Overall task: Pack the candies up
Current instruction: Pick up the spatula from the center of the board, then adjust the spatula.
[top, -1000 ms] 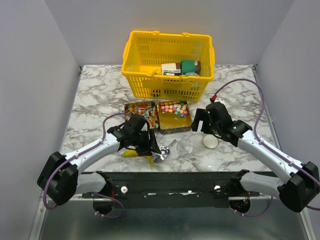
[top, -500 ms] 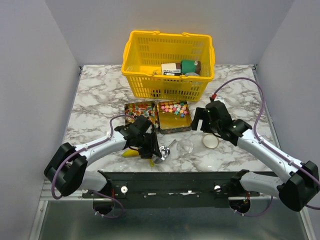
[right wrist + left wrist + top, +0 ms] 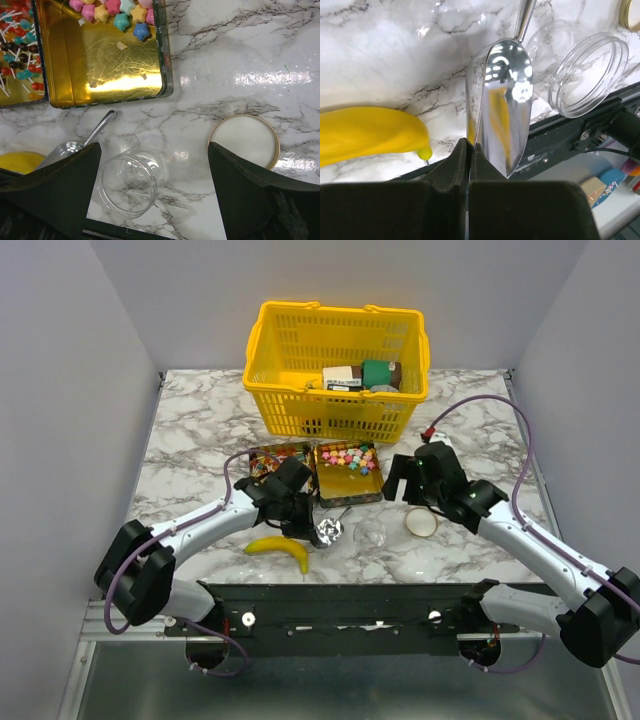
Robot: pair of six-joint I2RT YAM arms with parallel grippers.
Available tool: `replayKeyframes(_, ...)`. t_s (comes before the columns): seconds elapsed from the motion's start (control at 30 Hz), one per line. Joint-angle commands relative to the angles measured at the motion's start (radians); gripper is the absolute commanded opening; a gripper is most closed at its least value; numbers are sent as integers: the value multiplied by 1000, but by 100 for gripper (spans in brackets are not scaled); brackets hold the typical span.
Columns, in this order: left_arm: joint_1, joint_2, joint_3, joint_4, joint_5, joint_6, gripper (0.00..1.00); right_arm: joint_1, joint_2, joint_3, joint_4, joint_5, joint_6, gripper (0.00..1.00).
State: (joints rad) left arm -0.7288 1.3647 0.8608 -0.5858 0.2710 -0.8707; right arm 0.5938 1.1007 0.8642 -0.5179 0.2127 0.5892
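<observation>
The candies [image 3: 349,457] are tiny coloured sweets lying in an open gold tin [image 3: 115,60], at its far end. A second tin [image 3: 275,462] to its left holds more of them. My left gripper [image 3: 469,146] is shut on the rim of a shiny metal scoop [image 3: 502,100], which lies just in front of the tins [image 3: 328,530]. A clear jar [image 3: 131,185] stands upright to the right of the scoop, with its round lid [image 3: 244,140] further right. My right gripper [image 3: 154,150] hangs open above the jar, holding nothing.
A yellow banana [image 3: 282,548] lies near the front edge, just left of the scoop. A yellow basket [image 3: 337,370] with boxes stands behind the tins. The table's front edge and the black rail run close below the jar.
My left gripper has moved away from the banana towards the tins and has closed on the scoop's rim. The right arm has hardly moved.
</observation>
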Motion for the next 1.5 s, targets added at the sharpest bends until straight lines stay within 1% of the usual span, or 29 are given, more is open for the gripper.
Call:
replayKeyframes(0.0, -4, 13, 56, -61, -59, 62, 0, -5, -7, 18, -11, -70, -63, 95)
replayKeyframes(0.07, -6, 4, 92, -91, -64, 94, 0, -5, -5, 32, 4, -119, -107, 95)
replayKeyframes(0.1, -4, -9, 122, -132, -64, 142, 0, -5, -7, 41, 13, -186, -159, 95)
replayKeyframes(0.13, -4, -15, 141, -156, -62, 166, 0, -5, -13, 44, 34, -206, -187, 95)
replayKeyframes(0.2, -4, -36, 178, -236, -81, 206, 0, -5, -27, 52, 54, -301, -239, 95)
replayKeyframes(0.27, -3, -47, 230, -281, -82, 269, 0, -3, -64, 44, 97, -331, -270, 94)
replayKeyframes(0.3, -3, -53, 245, -316, -79, 288, 0, -2, -82, 32, 128, -382, -307, 93)
replayKeyframes(0.33, -1, -64, 273, -328, -75, 317, 0, 0, -102, -2, 197, -415, -330, 91)
replayKeyframes(0.37, 0, -68, 283, -339, -67, 329, 0, -2, -139, -11, 229, -447, -350, 90)
replayKeyframes(0.4, 5, -78, 297, -351, -38, 344, 0, -2, -148, -17, 252, -513, -394, 90)
replayKeyframes(0.47, 8, -85, 328, -353, -4, 387, 0, -2, -160, -1, 274, -579, -454, 90)
replayKeyframes(0.5, 11, -91, 339, -348, 26, 403, 0, 0, -159, 10, 271, -640, -515, 90)
replayKeyframes(0.53, 11, -95, 354, -344, 86, 420, 0, -2, -157, 22, 259, -665, -543, 90)
replayKeyframes(0.6, 12, -98, 369, -338, 151, 463, 0, 0, -153, 65, 233, -740, -621, 92)
replayKeyframes(0.63, 12, -101, 380, -332, 224, 472, 0, 0, -150, 81, 202, -765, -640, 92)
replayKeyframes(0.67, 12, -104, 380, -318, 264, 476, 0, 0, -148, 99, 190, -792, -652, 93)
replayKeyframes(0.7, 12, -105, 380, -295, 302, 492, 0, 0, -147, 126, 174, -852, -675, 93)
replayKeyframes(0.77, 12, -108, 392, -287, 400, 512, 0, -2, -142, 157, 128, -923, -683, 94)
replayKeyframes(0.8, 12, -111, 399, -281, 431, 539, 0, 0, -139, 189, 105, -991, -696, 93)
replayKeyframes(0.9, 14, -113, 426, -282, 545, 585, 0, 0, -104, 246, -23, -1085, -742, 93)
replayKeyframes(0.93, 12, -110, 443, -282, 575, 614, 0, 0, -85, 280, -100, -1107, -758, 93)
replayKeyframes(1.03, 12, -95, 472, -290, 666, 656, 0, 14, -75, 309, -203, -1142, -792, 92)
replayKeyframes(1.17, 14, -67, 492, -322, 718, 752, 0, 27, -67, 308, -295, -1150, -787, 88)
replayKeyframes(1.27, 19, -32, 517, -387, 728, 811, 0, 35, -82, 285, -318, -1115, -778, 80)
replayKeyframes(1.3, 20, -24, 518, -399, 732, 831, 0, 35, -90, 285, -321, -1103, -776, 79)
replayKeyframes(1.33, 22, -12, 523, -408, 740, 846, 0, 37, -91, 285, -333, -1099, -776, 76)
replayKeyframes(1.37, 25, -4, 526, -414, 747, 858, 0, 37, -91, 286, -341, -1099, -779, 71)
replayKeyframes(1.43, 31, 11, 534, -431, 757, 892, 0, 37, -85, 292, -370, -1093, -793, 68)
replayKeyframes(1.47, 34, 14, 535, -433, 761, 894, 0, 37, -82, 292, -378, -1090, -796, 65)
